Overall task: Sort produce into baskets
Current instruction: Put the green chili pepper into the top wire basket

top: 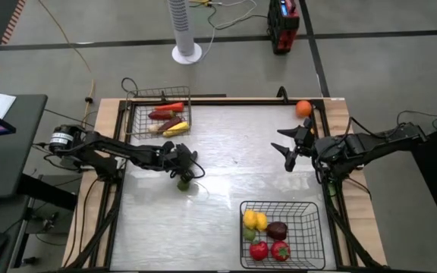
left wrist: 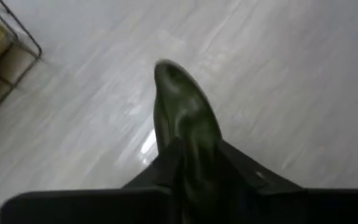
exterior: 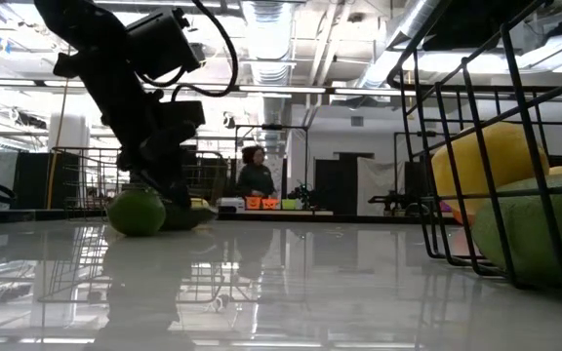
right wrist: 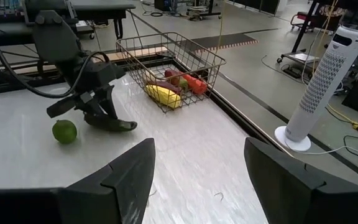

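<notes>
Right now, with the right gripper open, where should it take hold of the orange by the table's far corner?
Grip the orange across its middle, straight down from above. It is round, so any finger line works, but the table's rim close by likely crowds a sideways approach. The left gripper is busy, shut on a dark green vegetable.

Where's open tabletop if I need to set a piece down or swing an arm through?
The widest bare patch lies mid-table, between the left gripper, holding a dark green vegetable, and the open right gripper. Also free: left of the black basket. Crowded: around the green ball and beside the grey basket.
</notes>
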Tool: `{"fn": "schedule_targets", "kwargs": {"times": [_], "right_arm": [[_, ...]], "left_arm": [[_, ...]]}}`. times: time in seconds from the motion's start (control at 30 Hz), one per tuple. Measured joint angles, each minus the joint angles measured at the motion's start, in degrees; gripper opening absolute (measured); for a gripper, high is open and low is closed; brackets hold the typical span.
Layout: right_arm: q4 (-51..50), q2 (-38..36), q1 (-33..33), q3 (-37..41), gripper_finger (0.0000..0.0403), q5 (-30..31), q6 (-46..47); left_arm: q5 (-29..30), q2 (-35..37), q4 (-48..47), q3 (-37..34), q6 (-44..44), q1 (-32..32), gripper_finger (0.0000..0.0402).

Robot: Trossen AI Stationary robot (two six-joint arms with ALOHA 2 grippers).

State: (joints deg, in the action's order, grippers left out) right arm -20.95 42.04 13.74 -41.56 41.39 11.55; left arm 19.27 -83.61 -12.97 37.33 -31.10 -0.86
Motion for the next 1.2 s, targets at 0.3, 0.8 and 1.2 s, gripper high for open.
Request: {"fn": "schedule_targets", "kwargs": {"times": [0.3,0.8,1.2], "right_arm": [[0.0,0.0,0.0,0.0,0.0276,0.0,0.0],[0.0,0.0,0.0,0.0,0.0276,0.0,0.0],[0.0,0.8,-0.1,0.0,0.0276,0.0,0.0]], "left_arm": [[-1.0,-0.1,0.6,2.0,2.8,0.0,0.0002],[-1.0,-0.1,-9.2,10.1,3.3,0.0,0.0109],[-3.0,-8.0,-8.3,9.2,3.8,0.1,0.0242]]}}
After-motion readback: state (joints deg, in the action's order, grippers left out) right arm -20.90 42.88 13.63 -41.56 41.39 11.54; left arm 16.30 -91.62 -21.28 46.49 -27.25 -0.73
